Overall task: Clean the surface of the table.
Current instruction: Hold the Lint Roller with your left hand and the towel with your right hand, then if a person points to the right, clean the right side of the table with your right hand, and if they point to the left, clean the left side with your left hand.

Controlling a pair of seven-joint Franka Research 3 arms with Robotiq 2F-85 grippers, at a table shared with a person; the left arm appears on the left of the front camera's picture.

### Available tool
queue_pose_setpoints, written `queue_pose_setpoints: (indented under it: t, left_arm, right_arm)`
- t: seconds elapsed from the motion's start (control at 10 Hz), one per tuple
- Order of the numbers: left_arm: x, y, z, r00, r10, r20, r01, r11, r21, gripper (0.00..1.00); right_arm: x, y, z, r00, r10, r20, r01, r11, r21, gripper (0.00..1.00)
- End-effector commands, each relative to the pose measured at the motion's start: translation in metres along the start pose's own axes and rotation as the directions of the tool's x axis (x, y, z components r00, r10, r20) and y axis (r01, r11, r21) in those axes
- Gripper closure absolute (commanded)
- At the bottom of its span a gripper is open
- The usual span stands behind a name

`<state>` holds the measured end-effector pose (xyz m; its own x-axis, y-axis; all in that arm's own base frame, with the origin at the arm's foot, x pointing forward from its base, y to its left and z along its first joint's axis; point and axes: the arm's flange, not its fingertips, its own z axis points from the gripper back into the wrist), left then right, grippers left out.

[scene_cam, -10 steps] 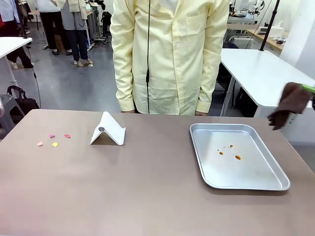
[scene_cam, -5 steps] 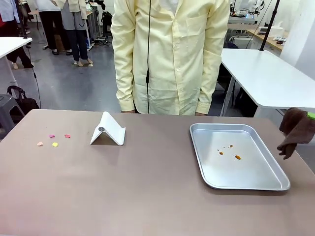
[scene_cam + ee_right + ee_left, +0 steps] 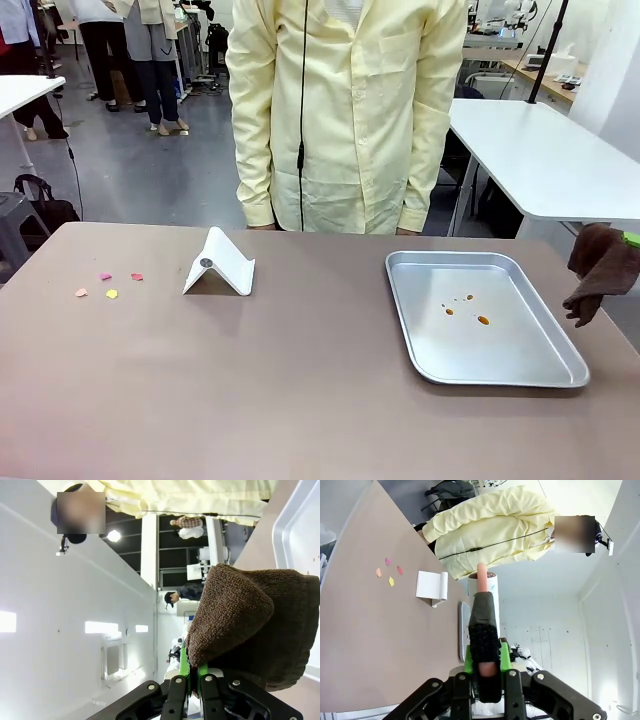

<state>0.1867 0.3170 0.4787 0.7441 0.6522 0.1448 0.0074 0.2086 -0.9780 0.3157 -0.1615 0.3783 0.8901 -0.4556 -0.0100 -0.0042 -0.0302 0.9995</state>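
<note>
1. Worktop (image 3: 300, 400): matte taupe-brown and rectangular. We find it across the lower half of the front view. Its long axis runs left to right, and its short axis points from the robot's side to the far edge.
2. Paper scraps (image 3: 108, 284): four small bits, pink, yellow and orange, lying loose near the worktop's far left.
3. White folded stand (image 3: 220, 265): tent-shaped, just right of the scraps and apart from them.
4. Steel tray (image 3: 500, 350): flat on the worktop's right half, long axis running near to far. We note a few orange spots (image 3: 483, 320) inside it.
5. Person in a yellow shirt (image 3: 345, 110): standing at the far edge, about the middle.
6. Right pincer (image 3: 194, 667): pressed together on a brown terry cloth (image 3: 250, 620). In the front view we see the cloth hanging just past the worktop's right end, beside the tray and clear of it.
7. Left pincer (image 3: 486, 657): clamped on a dark tool with a pink stem (image 3: 484, 615), held above the worktop and pointing toward the tray's side.
</note>
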Motion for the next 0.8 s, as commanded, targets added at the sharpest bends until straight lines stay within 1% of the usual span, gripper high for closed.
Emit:
queue_pose_setpoints:
  t: [0.0, 0.7]
  left_arm:
    - [-0.0047, -0.0001, -0.0020, 1.000, -0.003, 0.002, 0.003, 1.000, -0.007, 1.00]
    - [-0.0047, -0.0001, -0.0020, 1.000, -0.003, 0.002, 0.003, 1.000, -0.007, 1.00]
  right_arm:
    - [-0.0006, 0.0082, -0.0032, 1.000, -0.019, 0.024, 0.019, 1.000, 0.003, 1.00]
    - [-0.0006, 0.0082, -0.0032, 1.000, -0.019, 0.024, 0.019, 1.000, 0.003, 1.00]
